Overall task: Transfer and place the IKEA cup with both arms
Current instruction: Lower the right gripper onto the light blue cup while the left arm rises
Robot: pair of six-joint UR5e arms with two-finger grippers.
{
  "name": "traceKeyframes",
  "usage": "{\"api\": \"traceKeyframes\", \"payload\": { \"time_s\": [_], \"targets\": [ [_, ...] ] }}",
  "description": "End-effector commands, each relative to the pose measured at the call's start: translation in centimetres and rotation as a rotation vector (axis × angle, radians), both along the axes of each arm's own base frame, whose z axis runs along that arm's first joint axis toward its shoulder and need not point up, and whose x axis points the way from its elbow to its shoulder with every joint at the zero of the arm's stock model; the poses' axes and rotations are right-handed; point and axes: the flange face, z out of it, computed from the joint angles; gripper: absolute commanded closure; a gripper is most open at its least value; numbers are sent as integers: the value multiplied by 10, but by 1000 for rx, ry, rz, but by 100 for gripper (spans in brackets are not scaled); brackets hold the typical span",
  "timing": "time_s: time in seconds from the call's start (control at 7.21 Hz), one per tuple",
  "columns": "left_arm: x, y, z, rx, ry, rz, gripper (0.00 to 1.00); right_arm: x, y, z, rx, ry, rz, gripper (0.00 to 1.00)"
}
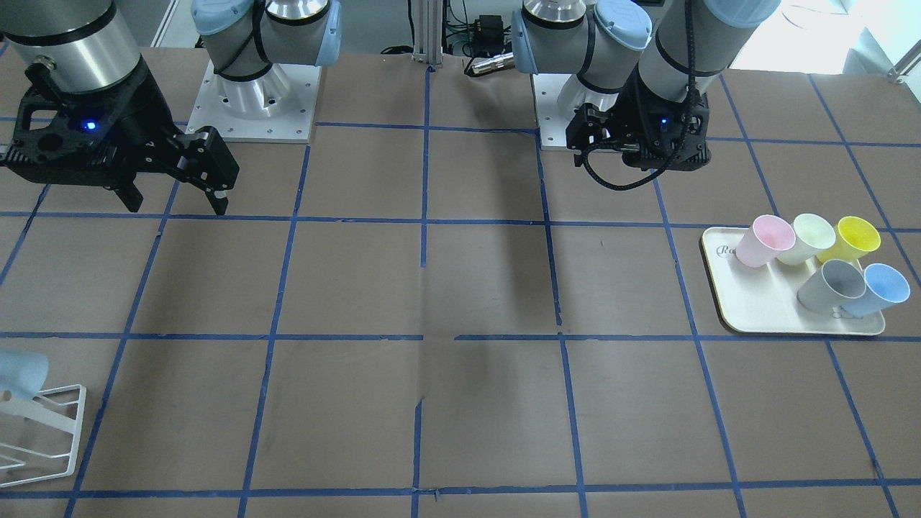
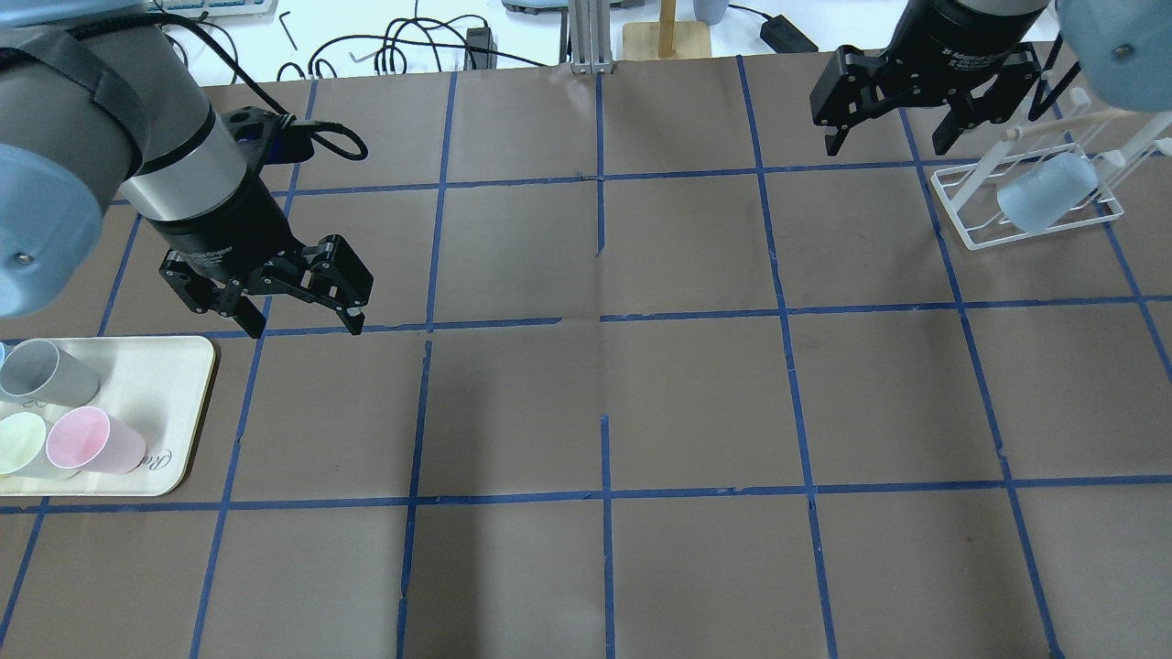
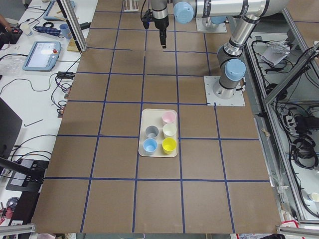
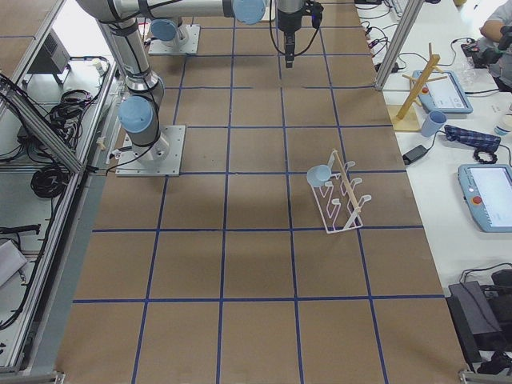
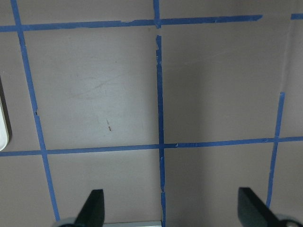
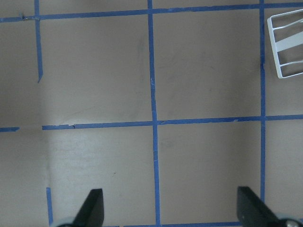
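Observation:
A light blue IKEA cup (image 1: 881, 288) stands on a cream tray (image 1: 763, 316) on the robot's left side, next to a grey cup (image 1: 835, 284). It also shows in the exterior left view (image 3: 149, 146). A second light blue cup (image 2: 1048, 192) hangs tilted on a white wire rack (image 2: 980, 224) on the robot's right side. My left gripper (image 2: 305, 328) is open and empty above the table, beside the tray's far corner. My right gripper (image 2: 886, 146) is open and empty, just left of the rack. Both wrist views show bare table between spread fingertips (image 5: 94, 208) (image 6: 94, 205).
The tray also holds a pink cup (image 1: 766, 241), a pale green cup (image 1: 809, 237) and a yellow cup (image 1: 856, 237). The tray's edge (image 5: 2, 127) shows in the left wrist view, the rack's corner (image 6: 289, 47) in the right wrist view. Brown table with blue tape grid lies between the arms.

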Motion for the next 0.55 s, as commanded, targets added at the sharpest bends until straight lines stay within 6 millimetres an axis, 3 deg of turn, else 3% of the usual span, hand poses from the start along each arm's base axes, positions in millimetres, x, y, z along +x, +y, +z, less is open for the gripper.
{"api": "traceKeyframes", "payload": {
  "time_s": [0.0, 0.14, 0.42],
  "targets": [
    [-4, -13, 13, -92, 39, 17, 0, -76, -10, -7, 9, -6, -19, 0],
    [-5, -15, 9, -104, 38, 9, 0, -125, -16, -12, -3, -54, 21, 0],
    [-4, -16, 6, -110, 65, -8, 0, -226, -27, -50, 17, -138, 9, 0]
  ]
}}
